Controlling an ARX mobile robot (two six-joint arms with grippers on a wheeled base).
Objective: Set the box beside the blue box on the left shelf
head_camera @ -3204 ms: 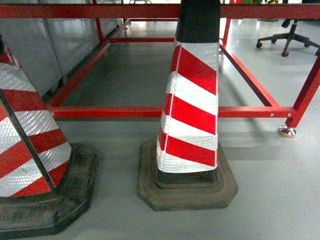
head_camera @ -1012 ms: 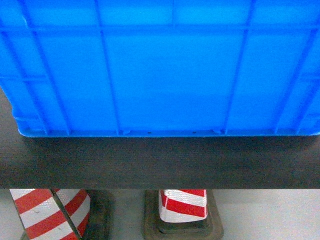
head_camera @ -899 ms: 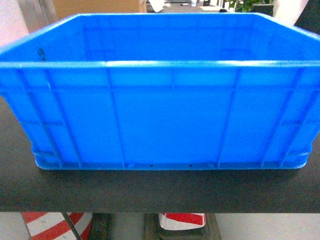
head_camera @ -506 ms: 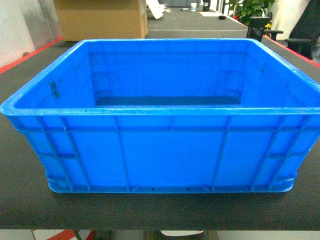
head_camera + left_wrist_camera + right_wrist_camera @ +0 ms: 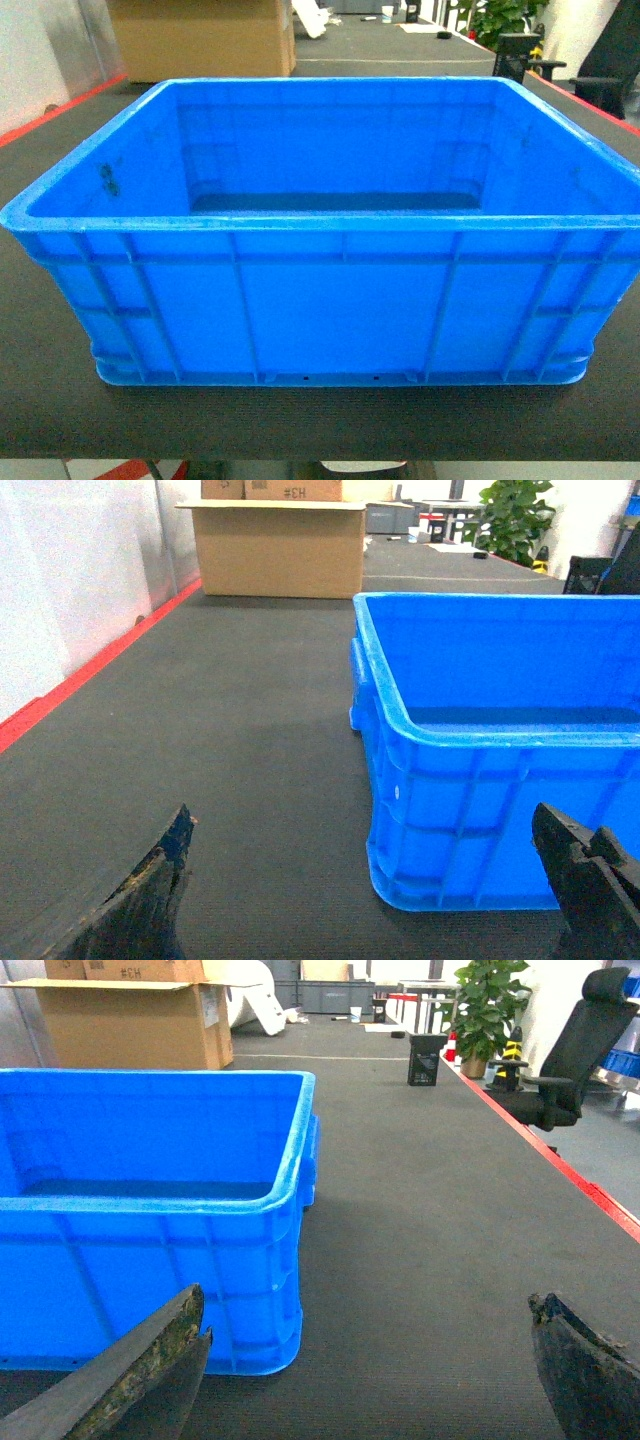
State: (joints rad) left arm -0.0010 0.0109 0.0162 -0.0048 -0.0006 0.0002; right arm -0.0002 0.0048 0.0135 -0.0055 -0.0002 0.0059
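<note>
Since half a second ago the head view has barely shifted; three seconds back it showed striped cones on the floor, and now the box [image 5: 330, 300] fills it, sitting open-top and empty on the dark table [image 5: 300, 425]. The left claw [image 5: 370, 890] stands spread wide, holding nothing, with the box's near left corner between its fingers [image 5: 140, 900], toward 2 o'clock. The right claw [image 5: 370, 1380] is likewise wide and unloaded, the box's right corner at 10 o'clock. The wrist views show the cardboard carton [image 5: 280, 545] at 12 o'clock beyond the box, the potted plant [image 5: 485, 1005] and the office chair [image 5: 575, 1050] at 2 o'clock.
</note>
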